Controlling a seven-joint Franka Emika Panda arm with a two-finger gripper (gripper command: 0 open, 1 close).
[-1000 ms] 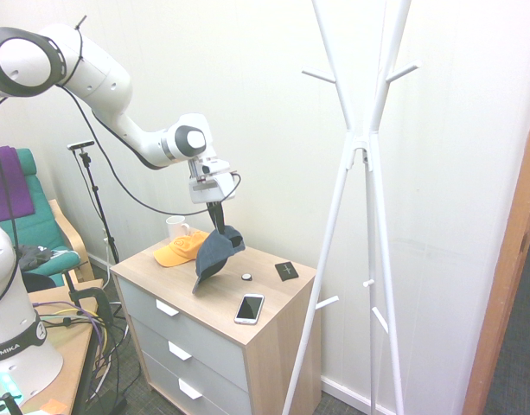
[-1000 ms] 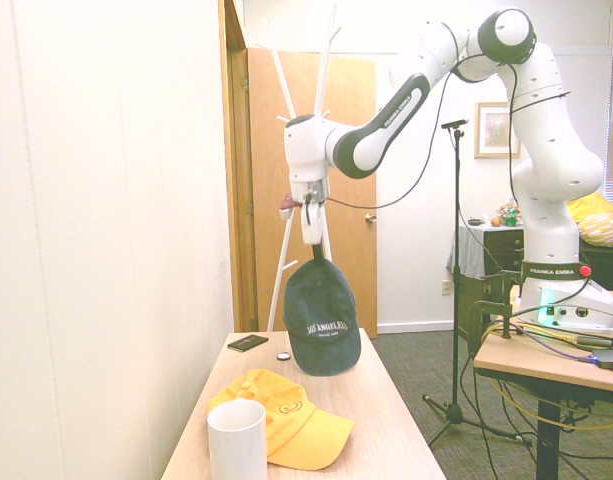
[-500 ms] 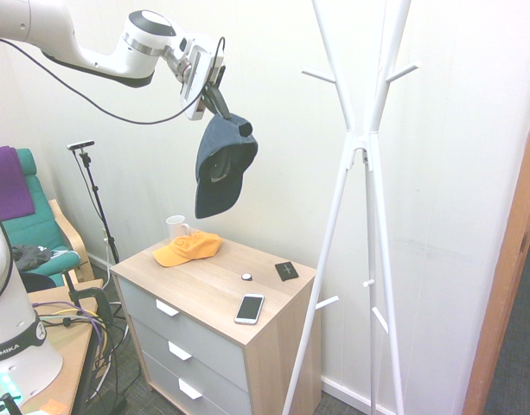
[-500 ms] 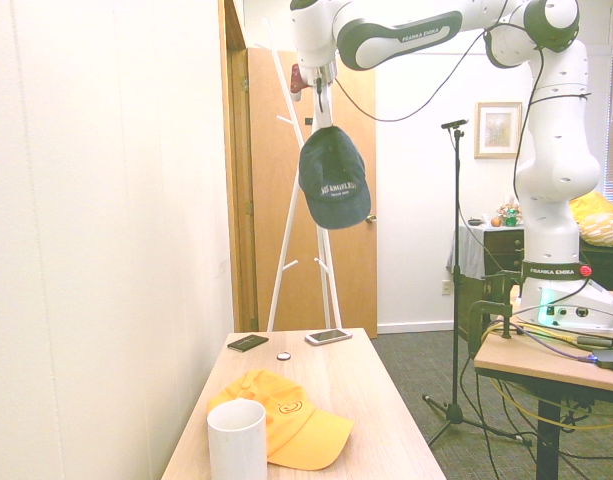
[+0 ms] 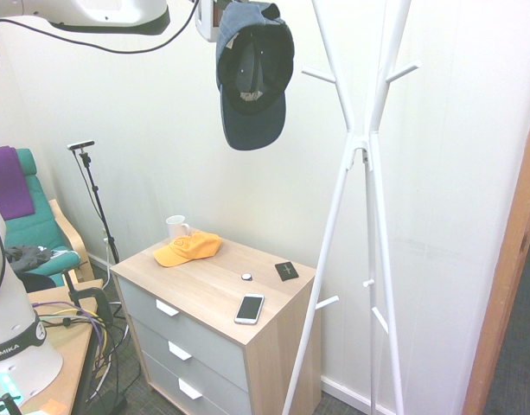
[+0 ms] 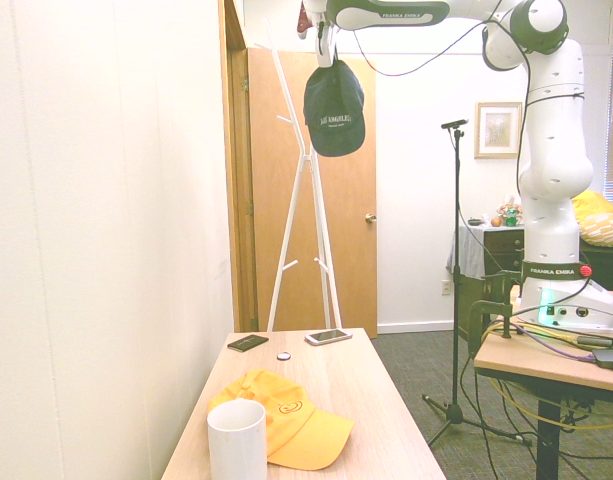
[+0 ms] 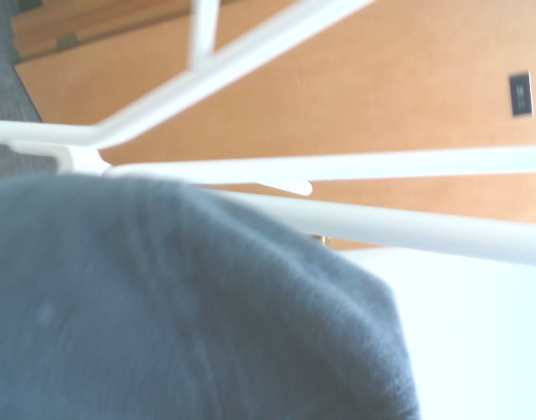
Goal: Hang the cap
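While clamped at its top edge by the end effector point(image 6: 327, 45), the cap point(image 5: 252, 73) is held high | beside the coat rack point(image 5: 361, 147) | orange cap point(image 5: 188, 248) left on the desk point(image 5: 221, 285).

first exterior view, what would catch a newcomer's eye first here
The navy cap dangling high in the air from the gripper, close to the white coat stand and its pegs. Below, an orange cap lies on the wooden dresser beside a white mug.

The robot arm point(image 6: 548, 150) is glossy white with rounded segments, dark grey joint rings, black cables along it, and "FRANKA EMIKA" lettering.
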